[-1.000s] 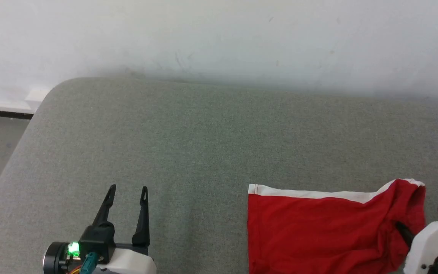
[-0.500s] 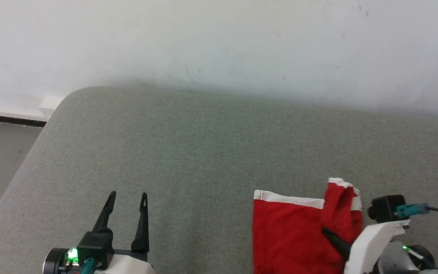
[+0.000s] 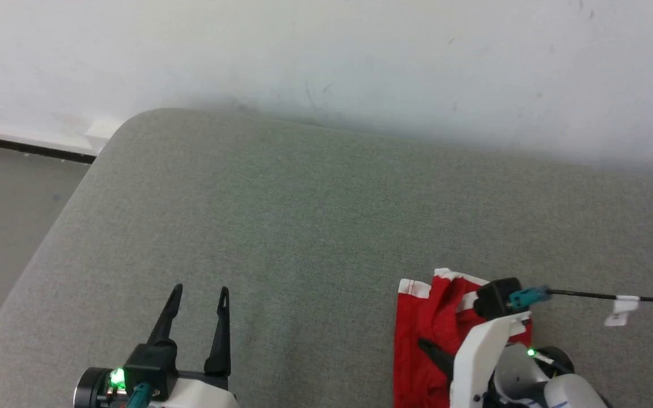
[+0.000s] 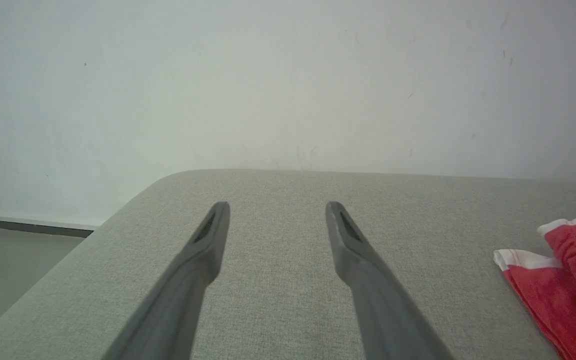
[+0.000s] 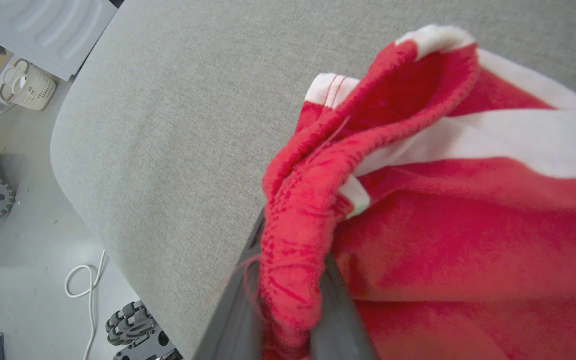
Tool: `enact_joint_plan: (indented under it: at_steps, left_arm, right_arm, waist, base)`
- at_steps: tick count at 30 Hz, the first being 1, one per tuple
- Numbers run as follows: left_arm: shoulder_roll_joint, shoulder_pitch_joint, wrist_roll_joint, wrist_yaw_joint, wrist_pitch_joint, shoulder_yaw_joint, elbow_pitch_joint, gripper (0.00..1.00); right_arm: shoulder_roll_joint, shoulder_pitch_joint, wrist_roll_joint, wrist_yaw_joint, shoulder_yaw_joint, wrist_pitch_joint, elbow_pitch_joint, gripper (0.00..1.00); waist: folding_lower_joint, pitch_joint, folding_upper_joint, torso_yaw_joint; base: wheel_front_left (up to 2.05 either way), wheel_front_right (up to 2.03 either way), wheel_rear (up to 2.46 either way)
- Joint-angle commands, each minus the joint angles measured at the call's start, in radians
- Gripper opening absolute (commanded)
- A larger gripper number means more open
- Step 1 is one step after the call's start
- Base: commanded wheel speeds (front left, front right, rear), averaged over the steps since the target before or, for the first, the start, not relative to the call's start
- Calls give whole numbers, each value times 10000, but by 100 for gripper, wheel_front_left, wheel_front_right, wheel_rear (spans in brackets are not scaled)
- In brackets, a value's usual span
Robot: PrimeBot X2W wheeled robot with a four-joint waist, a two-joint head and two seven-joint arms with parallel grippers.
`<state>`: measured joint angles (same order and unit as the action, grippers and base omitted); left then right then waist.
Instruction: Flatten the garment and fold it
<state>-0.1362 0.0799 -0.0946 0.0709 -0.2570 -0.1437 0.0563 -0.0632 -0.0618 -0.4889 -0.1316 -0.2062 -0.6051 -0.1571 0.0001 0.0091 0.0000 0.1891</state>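
Plain white wall (image 3: pixel 326 51), matt and faintly scuffed. One worktop (image 3: pixel 304 215), covered in grey woven cloth, with a rounded far-left corner. One garment (image 3: pixel 423 323), thin red fabric with a white band, lies bunched at the near right. Two hands, each with two dark tapered fingers: the right hand (image 5: pixel 290 280) pinches a raised red fold; the left hand (image 3: pixel 200 290), fingers spread and empty, sits near left, well apart.

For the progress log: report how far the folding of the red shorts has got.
Done: the garment's lower layer looks fairly flat on the cushion. In hand: the right gripper is shut on one edge, holding it raised and doubled over the rest, so a first fold is under way. To do: lay that edge down, release, smooth, perhaps fold again. The left gripper is open over bare cushion.
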Motion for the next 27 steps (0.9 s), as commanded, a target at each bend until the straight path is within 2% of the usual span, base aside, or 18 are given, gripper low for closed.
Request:
enact_joint_plan:
  at_steps: [1,8,9,10,15,18,22,27]
  left_arm:
    - [55,-117,120,-77,-47,16,66,100]
    - [181,-320,227,-171,-47,50,226,100]
    - [195,-332,236,-177,-47,63,248,100]
    - [210,-332,240,-177,-47,83,273,100]
    - [278,-267,211,-208,-47,203,391,100]
    - [297,-225,191,-253,-47,284,403,100]
    - [344,-182,101,-322,-47,427,297,100]
    - [431,-247,42,-431,-47,519,146,100]
  right_arm:
    - [56,-191,50,9,-171,61,-166,0]
    - [97,-480,103,9,-930,269,-1117,0]
    - [99,-529,38,9,-1052,345,-1195,37]
    - [101,-576,-14,9,-1138,437,-1276,100]
    - [-143,-905,-372,9,-1686,905,-1151,100]
    - [-581,-1158,-454,9,-1713,1286,-634,100]
    - [-1854,-1622,386,9,-1561,2076,91,100]
    - [-3331,-1848,2296,9,-654,3946,265,100]
  waist:
    - [-1,109,0,141]
    - [-1,185,0,237]
    - [-1,177,0,221]
    - [-1,153,0,185]
    - [-1,-81,0,-108]
    - [-1,-240,0,-346]
    - [-1,-372,0,-713]
    - [-1,-342,0,-1067]
  base:
    - [0,0,0]
    - [0,0,0]
    - [0,0,0]
    - [0,0,0]
    - [0,0,0]
    - [0,0,0]
    - [0,0,0]
    - [0,0,0]
